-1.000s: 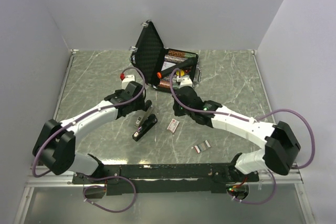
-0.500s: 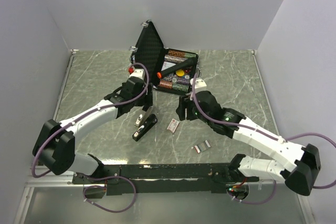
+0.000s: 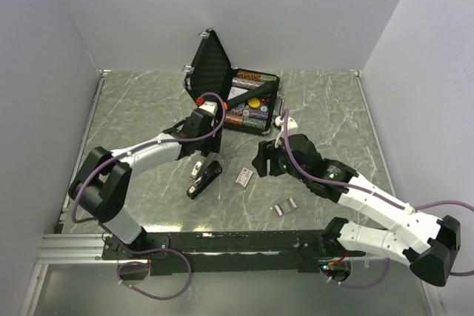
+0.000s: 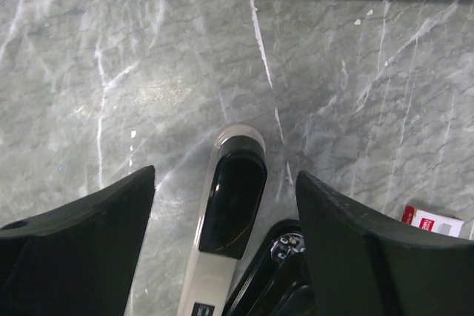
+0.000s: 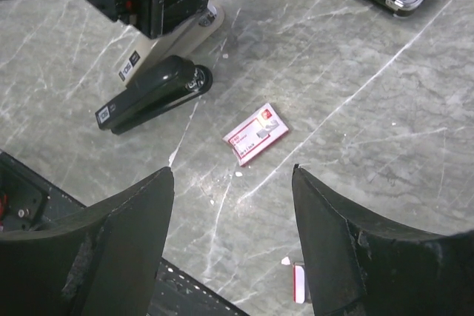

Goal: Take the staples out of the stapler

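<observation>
Two closed staplers, one black and one grey, lie side by side on the table. My left gripper [image 3: 198, 155] hangs open just above the grey stapler's black-capped far end, one finger [image 4: 81, 249] on each side and not touching it. My right gripper [image 3: 264, 162] is open and empty above bare table [image 5: 231, 172], right of the staplers. Short grey strips, the staples [image 3: 284, 207], lie near the front edge. Whether any staples sit in the staplers cannot be seen.
A small white and red cardboard box [image 3: 244, 176] lies between the staplers and my right gripper. An open black foam-lined case [image 3: 238, 95] with poker chips stands behind, lid up. White walls close the table on three sides.
My right gripper has pulled back from the case toward the near right and opened. My left wrist has shifted right to stand over the grey stapler.
</observation>
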{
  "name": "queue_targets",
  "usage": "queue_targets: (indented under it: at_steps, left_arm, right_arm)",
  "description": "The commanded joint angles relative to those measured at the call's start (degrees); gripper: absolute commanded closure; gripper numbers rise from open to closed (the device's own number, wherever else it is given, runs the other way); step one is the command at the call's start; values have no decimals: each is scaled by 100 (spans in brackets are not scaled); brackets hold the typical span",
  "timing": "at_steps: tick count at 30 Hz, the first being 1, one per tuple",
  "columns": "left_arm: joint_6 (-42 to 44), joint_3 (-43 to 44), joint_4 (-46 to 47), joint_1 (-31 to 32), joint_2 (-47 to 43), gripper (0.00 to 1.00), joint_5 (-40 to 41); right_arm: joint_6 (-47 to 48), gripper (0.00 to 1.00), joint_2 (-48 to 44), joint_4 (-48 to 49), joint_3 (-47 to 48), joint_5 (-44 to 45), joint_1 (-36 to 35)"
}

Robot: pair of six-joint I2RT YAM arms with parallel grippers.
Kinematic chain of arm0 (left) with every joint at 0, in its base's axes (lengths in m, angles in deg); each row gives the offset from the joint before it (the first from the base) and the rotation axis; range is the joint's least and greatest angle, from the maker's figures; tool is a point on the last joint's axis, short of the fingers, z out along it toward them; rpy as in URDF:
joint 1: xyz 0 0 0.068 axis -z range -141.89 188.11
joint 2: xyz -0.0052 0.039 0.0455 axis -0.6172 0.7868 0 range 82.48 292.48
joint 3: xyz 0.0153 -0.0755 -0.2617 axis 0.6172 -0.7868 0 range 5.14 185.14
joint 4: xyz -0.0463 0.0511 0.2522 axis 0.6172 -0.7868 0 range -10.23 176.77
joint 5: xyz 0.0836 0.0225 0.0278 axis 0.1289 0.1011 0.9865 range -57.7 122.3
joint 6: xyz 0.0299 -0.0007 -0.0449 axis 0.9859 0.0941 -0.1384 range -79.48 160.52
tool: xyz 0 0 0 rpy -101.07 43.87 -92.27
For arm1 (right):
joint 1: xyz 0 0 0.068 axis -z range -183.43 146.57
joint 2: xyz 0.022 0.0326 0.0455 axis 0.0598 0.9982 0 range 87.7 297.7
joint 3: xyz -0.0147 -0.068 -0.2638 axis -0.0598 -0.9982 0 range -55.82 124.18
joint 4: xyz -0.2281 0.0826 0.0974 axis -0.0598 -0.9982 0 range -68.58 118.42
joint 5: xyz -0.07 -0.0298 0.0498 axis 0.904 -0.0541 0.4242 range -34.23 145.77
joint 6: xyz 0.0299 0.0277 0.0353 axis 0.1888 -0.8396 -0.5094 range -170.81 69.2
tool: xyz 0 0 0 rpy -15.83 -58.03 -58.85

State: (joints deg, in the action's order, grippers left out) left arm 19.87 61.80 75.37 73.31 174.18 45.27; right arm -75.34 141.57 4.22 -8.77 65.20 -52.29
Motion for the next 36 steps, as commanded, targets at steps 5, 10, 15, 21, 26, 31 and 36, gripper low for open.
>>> queue_targets:
  at_steps: [5,10,15,21,26,31,36]
  left_arm:
    - [377,468,235,4,480,31,-216]
    - [508,433,147,13,454,34,-251]
    - [623,460,-47,13,384,35,-356]
    - [719,565,-293,-22,384,37,-497]
    - [790,583,-415,-75,419,39,-524]
    - [834,618,-521,-101,524,42,-515]
    - [887,600,-582,-163,507,54,-524]
  right_arm:
    - [28,27,-227,13,-99,-187,26]
    - [1,27,-298,12,-161,-240,26]
    - [-34,27,-201,56,-170,-372,26]
    - [-34,27,-131,100,-152,-416,26]
    - [-34,26,-61,92,-99,-451,26]
    - [-42,26,-87,74,-117,-433,26]
    - [-60,26,-157,109,-187,-451,26]
